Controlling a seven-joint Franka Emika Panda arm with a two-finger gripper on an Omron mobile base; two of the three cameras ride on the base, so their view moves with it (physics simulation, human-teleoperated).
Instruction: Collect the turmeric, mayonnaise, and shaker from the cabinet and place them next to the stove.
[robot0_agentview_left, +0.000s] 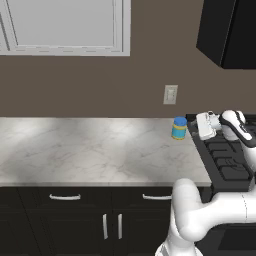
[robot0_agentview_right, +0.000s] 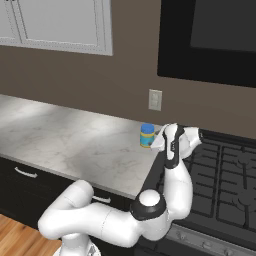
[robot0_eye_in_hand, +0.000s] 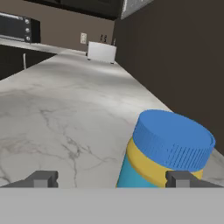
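Mayonnaise (robot0_eye_in_hand: 168, 151) jar bottom cut off at frame bottom, hand view. Stove (robot0_agentview_left: 227, 160) cut off at right edge, left base view.

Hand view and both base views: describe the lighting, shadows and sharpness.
Hand view: the blue-lidded teal and yellow mayonnaise jar is close and slightly soft-edged; left base view: soft bright patches on the white marble counter; right base view: even light, only a faint shadow beside the jar.

brown wall (robot0_agentview_left: 75, 85), marble counter (robot0_agentview_left: 75, 150), white upper cabinets (robot0_agentview_left: 65, 25).

A home kitchen: marble countertop (robot0_agentview_left: 90, 150) over dark base cabinets (robot0_agentview_left: 75, 220), black gas stove (robot0_agentview_right: 225, 180) at the counter's right edge, wall outlet (robot0_agentview_left: 170, 94).
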